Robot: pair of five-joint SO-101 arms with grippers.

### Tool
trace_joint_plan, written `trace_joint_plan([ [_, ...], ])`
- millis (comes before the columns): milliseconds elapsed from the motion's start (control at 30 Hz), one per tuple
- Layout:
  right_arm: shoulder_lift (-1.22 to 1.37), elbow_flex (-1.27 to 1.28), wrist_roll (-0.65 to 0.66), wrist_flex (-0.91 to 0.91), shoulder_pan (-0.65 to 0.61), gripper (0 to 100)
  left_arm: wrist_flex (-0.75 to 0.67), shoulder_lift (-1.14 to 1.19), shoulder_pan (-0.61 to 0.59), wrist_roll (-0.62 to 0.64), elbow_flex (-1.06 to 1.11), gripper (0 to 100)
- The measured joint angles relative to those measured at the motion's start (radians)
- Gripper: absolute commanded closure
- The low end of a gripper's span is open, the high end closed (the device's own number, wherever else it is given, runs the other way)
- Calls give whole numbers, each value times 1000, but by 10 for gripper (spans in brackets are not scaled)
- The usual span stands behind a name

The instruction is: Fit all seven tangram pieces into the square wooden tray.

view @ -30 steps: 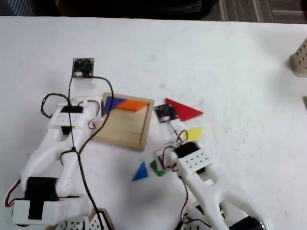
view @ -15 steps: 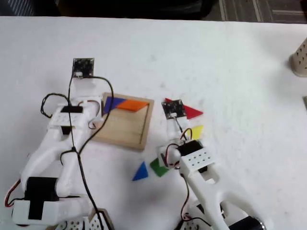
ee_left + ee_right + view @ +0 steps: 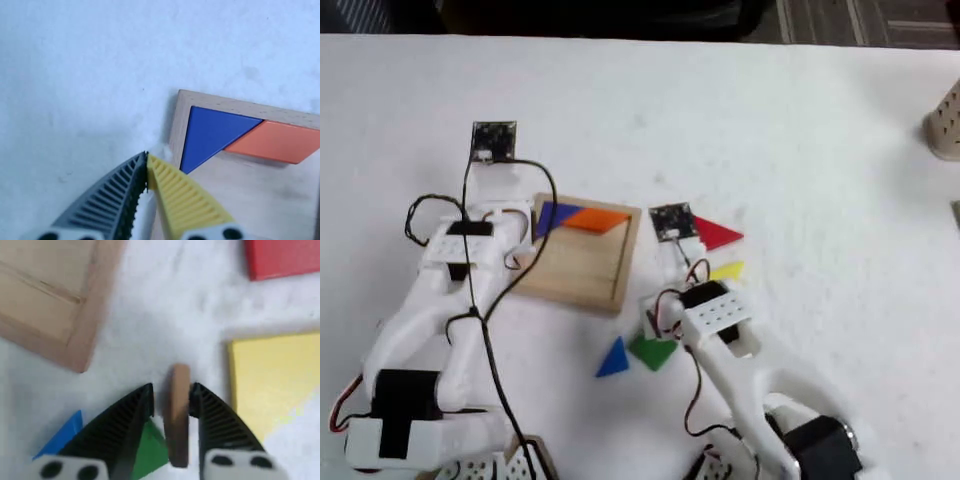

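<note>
nearest on the table, a small blue triangle (image 3: 613, 359) and a green square (image 3: 654, 350) lie side by side. the green one now mostly shows, where a second ago the right arm covered half of it. just past them the right gripper (image 3: 170, 390) is clamped on a thin brown piece (image 3: 178, 415) held on edge. over the last second that arm has swung a little left, toward the tray (image 3: 575, 268), so the brown piece looks bound for it. the yellow piece (image 3: 727, 270) lies just right of the gripper and the red triangle (image 3: 718, 234) farther off. the tray lies to the left, with only a blue triangle (image 3: 554, 216) and an orange piece (image 3: 598, 219) along its far edge, as before, so by my count five pieces are still to be placed. the left gripper (image 3: 146, 160), tips together and holding nothing, has not moved from the tray's far left corner.
</note>
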Motion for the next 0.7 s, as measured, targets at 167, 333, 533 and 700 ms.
trace_joint_plan([
  [167,15,-11,0,15,-46,793,0,0,0,0,0,976],
  [333,15,-11,0,17,-49,807,0,0,0,0,0,976],
  [533,14,-8,0,17,-3,983,0,0,0,0,0,976],
  [700,31,-20,0,21,64,983,0,0,0,0,0,976],
])
